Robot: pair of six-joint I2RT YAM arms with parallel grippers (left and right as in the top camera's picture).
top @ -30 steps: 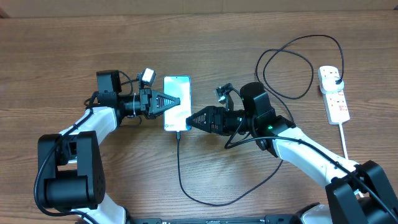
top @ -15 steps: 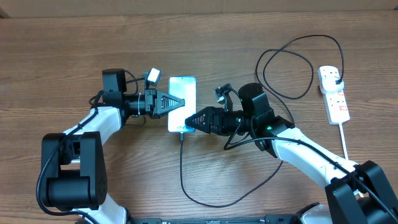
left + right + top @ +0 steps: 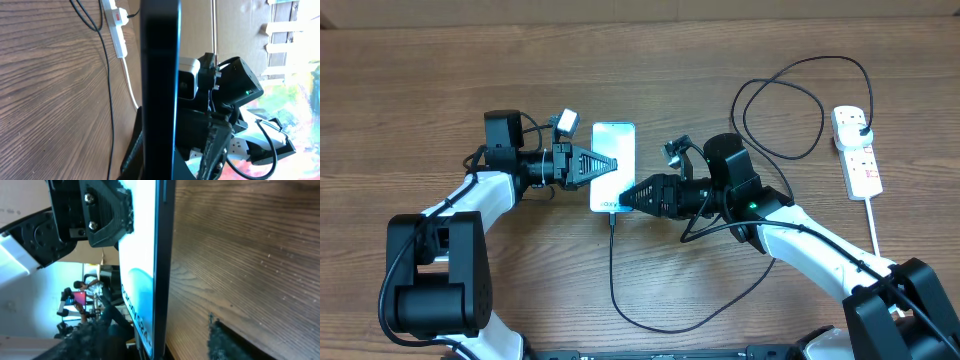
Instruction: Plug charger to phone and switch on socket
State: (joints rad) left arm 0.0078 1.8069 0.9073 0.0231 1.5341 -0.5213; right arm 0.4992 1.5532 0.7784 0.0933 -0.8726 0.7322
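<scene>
From overhead, the phone (image 3: pixel 613 165) is held lit above the surface (image 3: pixel 420 80), and the charger (image 3: pixel 612 270) runs up to the middle of its lower edge. The tip meets the phone there, so we judge the plugging done or nearly done, though we cannot tell whether the tip is fully seated. The charger's other end reaches the socket (image 3: pixel 857 150), well to the right of the phone. We cannot read its switch, and neither arm is near it, so we take that step as left to do. The left tool (image 3: pixel 614 165) comes in from the phone's left with its tip over the screen's middle. The right tool (image 3: pixel 624 198) points at the phone's lower right corner, just beside the charger's tip. In the left wrist view the phone's dark edge runs straight down the centre, very close. The left tool is clenched, and we judge it clamped on the phone. In the right wrist view the phone stands edge-on, its screen to one side and wood to the other. Two blurred fingers (image 3: pixel 90 340) sit apart on either side of that edge, so the right tool is partly parted and grasps nothing we can see.
</scene>
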